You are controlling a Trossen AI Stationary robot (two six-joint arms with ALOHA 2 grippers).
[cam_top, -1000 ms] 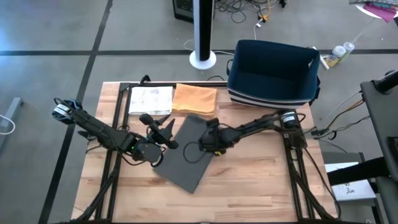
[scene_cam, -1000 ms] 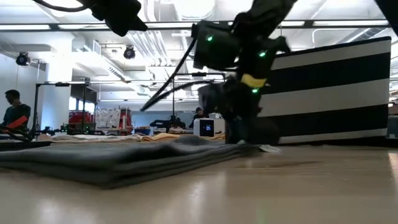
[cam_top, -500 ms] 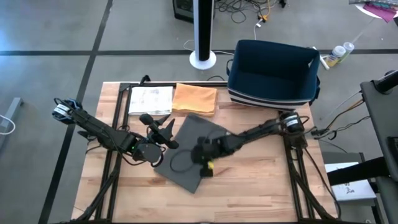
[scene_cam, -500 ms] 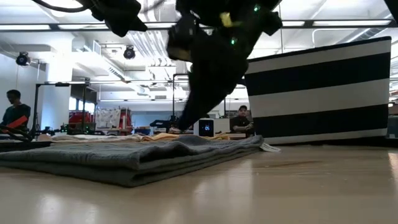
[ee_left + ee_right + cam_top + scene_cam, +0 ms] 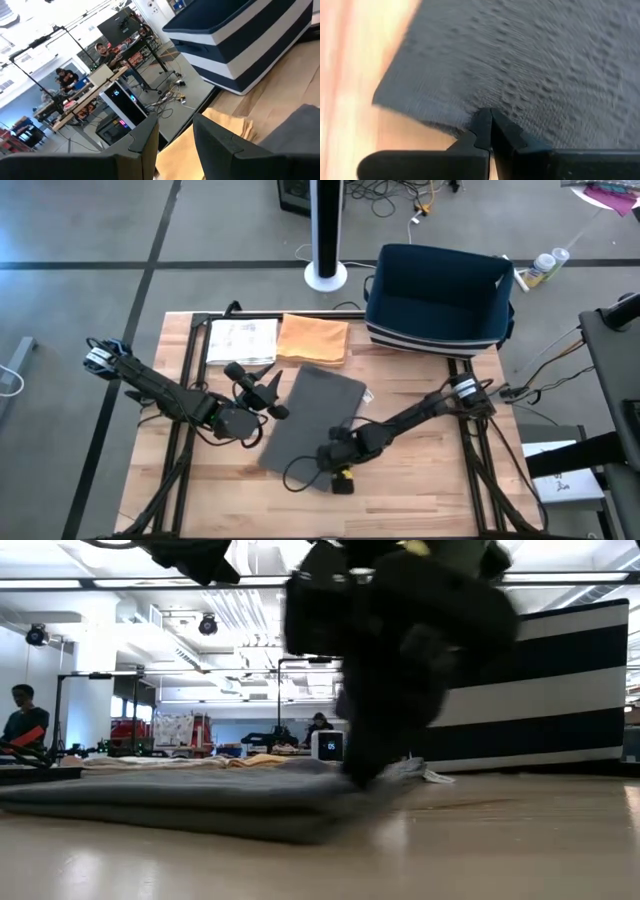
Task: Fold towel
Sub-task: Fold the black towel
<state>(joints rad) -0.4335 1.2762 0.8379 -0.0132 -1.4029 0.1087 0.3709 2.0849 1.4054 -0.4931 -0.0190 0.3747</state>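
Towel first: the dark grey rectangular cloth towel [image 5: 308,416] lies flat on the light wooden slatted table [image 5: 420,470], set at a slant, its near corner reaching toward the table's front edge. In the low view it shows as a low, layered slab [image 5: 190,802] resting on the wood.

At that near corner sits the right gripper [image 5: 337,467], its two dark fingers clenched tight together with no gap between them. The right wrist view shows the fingertips [image 5: 487,125] pressed against each other right at the towel's edge [image 5: 530,65], where grey cloth meets bare wood; whether any fabric is pinched between the tips cannot be told.

Beside the towel's opposite long edge, the left gripper [image 5: 262,392] hovers with its fingers partly parted and nothing between them. Past those fingers [image 5: 220,140], its wrist view looks over a corner of grey towel [image 5: 295,125] toward the far end of the table.

Beyond the towel's far edge lies a folded orange cloth [image 5: 313,339], touching or nearly touching the towel, and just beside that a white printed sheet [image 5: 242,341]. Farther off from the right fingers, at the table's back corner, stands a dark blue fabric bin with white stripes [image 5: 440,298].

In the room behind, a person [image 5: 22,720] stands at a distant bench.
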